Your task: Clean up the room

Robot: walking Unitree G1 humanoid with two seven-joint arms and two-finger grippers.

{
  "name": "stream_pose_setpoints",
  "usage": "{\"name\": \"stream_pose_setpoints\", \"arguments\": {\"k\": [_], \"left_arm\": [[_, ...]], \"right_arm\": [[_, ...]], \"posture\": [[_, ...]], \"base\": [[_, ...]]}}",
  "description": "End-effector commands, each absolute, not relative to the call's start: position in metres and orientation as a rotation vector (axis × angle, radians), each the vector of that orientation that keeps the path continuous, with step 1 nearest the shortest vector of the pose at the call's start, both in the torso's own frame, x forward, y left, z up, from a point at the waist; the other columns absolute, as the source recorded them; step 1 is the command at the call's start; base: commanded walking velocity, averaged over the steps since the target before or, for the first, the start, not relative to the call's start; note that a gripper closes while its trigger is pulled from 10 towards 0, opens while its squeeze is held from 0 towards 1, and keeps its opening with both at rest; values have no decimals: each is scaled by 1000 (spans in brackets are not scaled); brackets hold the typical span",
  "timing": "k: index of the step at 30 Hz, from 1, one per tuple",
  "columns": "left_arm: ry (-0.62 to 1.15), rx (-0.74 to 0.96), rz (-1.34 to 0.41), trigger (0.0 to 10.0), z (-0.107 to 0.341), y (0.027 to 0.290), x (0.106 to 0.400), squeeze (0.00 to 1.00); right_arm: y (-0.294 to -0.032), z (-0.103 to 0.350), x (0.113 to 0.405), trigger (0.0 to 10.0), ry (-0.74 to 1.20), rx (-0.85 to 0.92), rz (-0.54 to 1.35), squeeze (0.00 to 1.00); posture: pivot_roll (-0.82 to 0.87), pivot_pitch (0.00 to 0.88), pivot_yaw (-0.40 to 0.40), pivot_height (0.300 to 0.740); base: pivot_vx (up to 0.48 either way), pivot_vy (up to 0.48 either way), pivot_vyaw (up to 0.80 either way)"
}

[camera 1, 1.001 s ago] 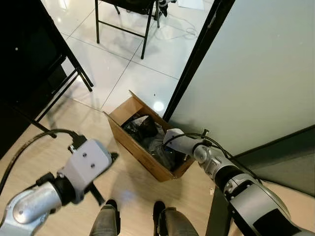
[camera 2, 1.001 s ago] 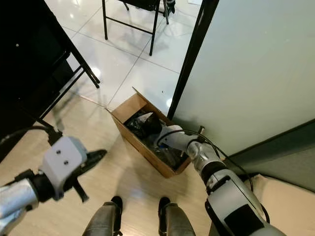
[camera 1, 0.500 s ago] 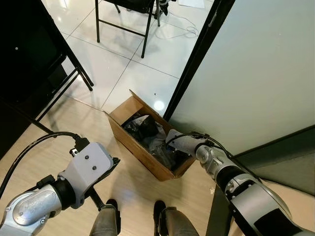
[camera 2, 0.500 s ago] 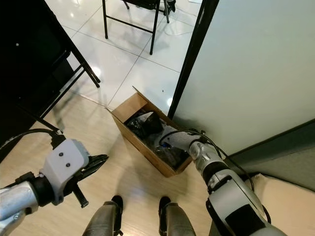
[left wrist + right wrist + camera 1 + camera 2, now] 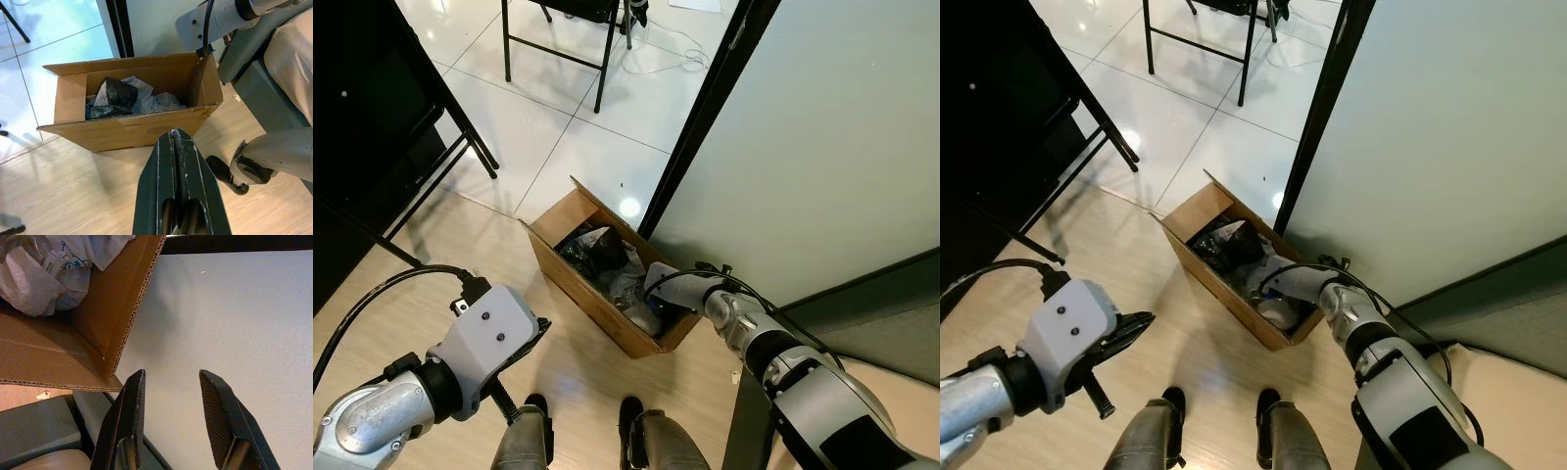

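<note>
A cardboard box sat open on the wood floor, just in front of the robot's feet and close against a pale wall on the right, with a black door frame rising behind its far end. Inside lay crumpled black bags and pale wrappers. The right gripper was at the box's near right corner, its wrist over the rim, its fingers spread apart and holding nothing, with the box's corrugated edge just beside them. The left gripper hung over the floor to the left, near the box but clear of it, its fingers pressed together and empty. Farther off, white tiles carried a chair's black legs, and dark furniture stood at far left.
</note>
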State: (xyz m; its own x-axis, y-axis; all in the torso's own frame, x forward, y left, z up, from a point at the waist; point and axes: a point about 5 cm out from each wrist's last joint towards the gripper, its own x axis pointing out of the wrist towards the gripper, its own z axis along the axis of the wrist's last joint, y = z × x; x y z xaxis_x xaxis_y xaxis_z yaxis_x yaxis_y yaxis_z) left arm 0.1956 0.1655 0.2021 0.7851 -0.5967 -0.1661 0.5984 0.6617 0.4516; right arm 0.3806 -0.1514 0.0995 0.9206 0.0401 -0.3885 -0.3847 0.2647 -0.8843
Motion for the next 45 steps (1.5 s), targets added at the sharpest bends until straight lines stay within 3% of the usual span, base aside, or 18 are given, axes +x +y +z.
{"name": "stream_pose_setpoints", "arguments": {"k": [1, 2, 6, 9, 11, 13, 15, 21, 24, 27, 30, 33, 45], "left_arm": [[25, 505, -705, 10000, 199, 163, 191, 0], [29, 481, -650, 10000, 196, 166, 197, 0], [32, 462, -611, 10000, 194, 169, 201, 0], [111, 312, -394, 10000, 169, 181, 222, 0], [111, 312, -394, 10000, 169, 181, 222, 0], [160, 269, -300, 10000, 152, 180, 234, 0], [183, 275, -269, 10000, 146, 180, 238, 0], [254, 251, -162, 10000, 124, 178, 251, 0], [284, 232, -119, 10000, 115, 177, 252, 0], [292, 246, -104, 10000, 112, 177, 253, 0], [266, 241, -95, 10000, 114, 173, 258, 0], [259, 245, -85, 10000, 114, 173, 260, 0], [246, 253, -67, 10000, 112, 167, 256, 0]], "right_arm": [[-157, 87, 374, 10000, 365, -1282, 310, 0], [-152, 85, 373, 10000, 412, -1184, 337, 0], [-148, 83, 372, 10000, 444, -1109, 360, 0], [-120, 88, 373, 10000, 519, -886, 508, 0], [-120, 88, 373, 10000, 519, -886, 508, 0], [-105, 98, 377, 10000, 540, -682, 529, 0], [-99, 103, 379, 10000, 544, -598, 532, 0], [-103, 109, 383, 10000, 464, -312, 374, 0], [-113, 106, 369, 10000, 339, -182, 271, 0], [-119, 108, 359, 10000, 287, -146, 226, 0], [-125, 92, 313, 10000, 278, -191, 220, 0], [-127, 85, 296, 10000, 275, -194, 218, 0], [-133, 78, 276, 10000, 341, -151, 199, 0]], "posture": [[275, 468, -96, 740], [218, 422, -107, 740], [218, 422, -107, 740], [78, 330, -118, 740], [78, 330, -118, 740], [5, 235, -100, 740], [-3, 227, -99, 740], [-25, 178, -68, 740], [-31, 183, -41, 740], [-32, 185, -39, 740], [-32, 202, -43, 740], [-30, 205, -44, 740], [-19, 223, -60, 740]], "base": [[0, 0, 0], [0, 0, 0], [0, 0, 0], [0, 0, 0], [0, 0, 0], [0, 0, 0], [0, 0, 0], [0, 0, 0], [0, 0, 0], [0, 0, 0], [0, 0, 0], [0, 0, 0], [0, 0, 0]]}}
